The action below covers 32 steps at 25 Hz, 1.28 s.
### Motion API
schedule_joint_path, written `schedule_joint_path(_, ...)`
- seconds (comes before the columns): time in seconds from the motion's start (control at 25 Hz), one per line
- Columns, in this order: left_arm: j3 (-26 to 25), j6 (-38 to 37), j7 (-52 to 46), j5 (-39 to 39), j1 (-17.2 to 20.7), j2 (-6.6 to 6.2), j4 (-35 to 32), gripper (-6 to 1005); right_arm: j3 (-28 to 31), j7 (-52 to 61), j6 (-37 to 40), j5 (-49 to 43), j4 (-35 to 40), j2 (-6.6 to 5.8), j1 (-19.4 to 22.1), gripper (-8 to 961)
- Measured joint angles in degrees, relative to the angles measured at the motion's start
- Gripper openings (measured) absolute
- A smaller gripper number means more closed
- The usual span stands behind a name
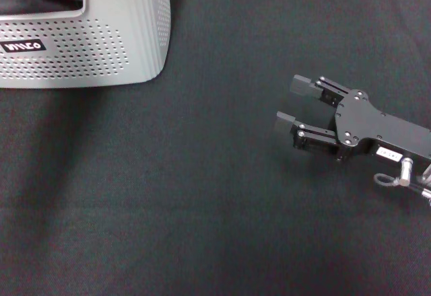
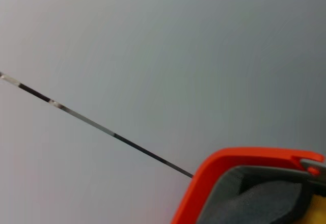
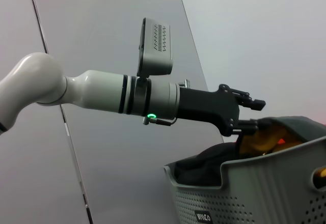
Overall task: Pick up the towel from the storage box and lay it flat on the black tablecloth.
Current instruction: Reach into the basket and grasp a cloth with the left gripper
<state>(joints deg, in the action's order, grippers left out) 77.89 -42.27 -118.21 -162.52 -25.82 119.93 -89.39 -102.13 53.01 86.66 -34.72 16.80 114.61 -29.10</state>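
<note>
Black tablecloth (image 1: 202, 208) lies bare beside right tool (image 1: 291, 106), jaws apart.

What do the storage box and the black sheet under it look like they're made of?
The storage box looks like light grey moulded plastic with a smooth, slightly glossy finish: its walls carry neat rows of punched holes, rounded corners and a stuck-on black label. The black tablecloth looks like matte woven fabric: it shows a fine grainy weave and no shine, though the exact fibre can't be told.
</note>
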Motion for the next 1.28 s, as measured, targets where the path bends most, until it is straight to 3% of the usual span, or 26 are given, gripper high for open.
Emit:
schedule_joint_path(0.12, 0.0, 1.3, 0.0, 0.0, 0.3, 0.04, 0.0, 500, 0.0, 0.0, 0.0, 0.0, -0.2, 0.06, 0.0, 825)
schedule_joint_path(0.36, 1.3, 1.3, 2.4, 0.0, 0.9, 0.13, 1.3, 463, 0.0, 0.0, 0.0, -0.1, -0.2, 0.08, 0.0, 817)
schedule_joint_path(1.28, 2.4, 5.4, 5.4, -0.1, 0.5, 0.03, 3.4, 438, 0.4, 0.0, 0.1, -0.1, -0.3, 0.09, 0.0, 784)
